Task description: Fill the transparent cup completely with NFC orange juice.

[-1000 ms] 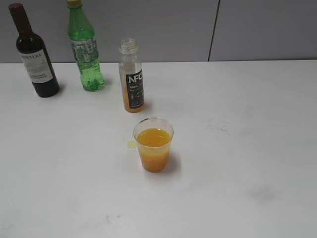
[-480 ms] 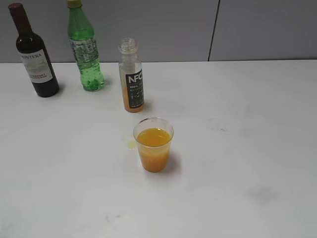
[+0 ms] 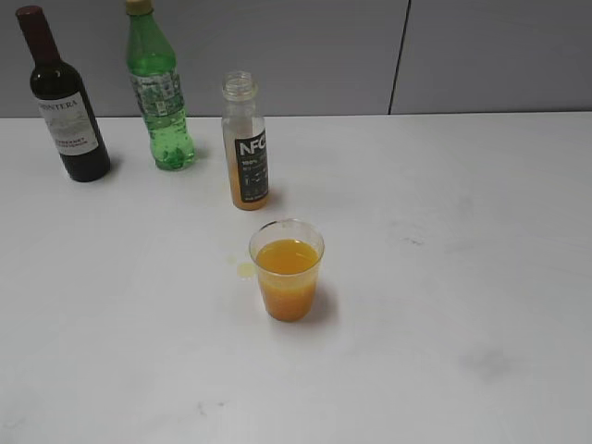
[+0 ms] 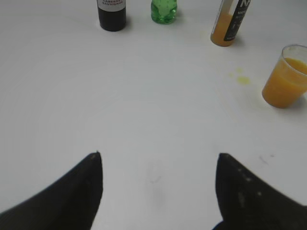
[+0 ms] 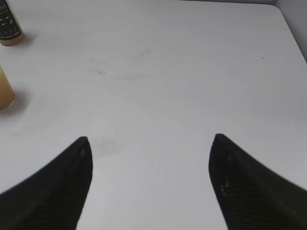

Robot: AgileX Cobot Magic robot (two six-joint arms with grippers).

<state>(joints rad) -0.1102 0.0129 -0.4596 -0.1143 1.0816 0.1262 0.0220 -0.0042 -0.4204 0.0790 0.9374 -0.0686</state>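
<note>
The transparent cup (image 3: 287, 270) stands mid-table, holding orange juice to a little below its rim; it also shows in the left wrist view (image 4: 286, 79) and at the left edge of the right wrist view (image 5: 5, 91). Behind it stands the uncapped NFC bottle (image 3: 246, 143), with only a little NFC orange juice (image 3: 248, 192) left at its bottom. My left gripper (image 4: 158, 155) is open over bare table, well short and left of the cup. My right gripper (image 5: 151, 138) is open over bare table to the cup's right. Neither gripper appears in the exterior view.
A dark wine bottle (image 3: 67, 102) and a green soda bottle (image 3: 159, 88) stand at the back left. A small yellow juice spot (image 3: 244, 269) lies on the white table (image 3: 444, 305) just left of the cup. A grey wall runs behind the table.
</note>
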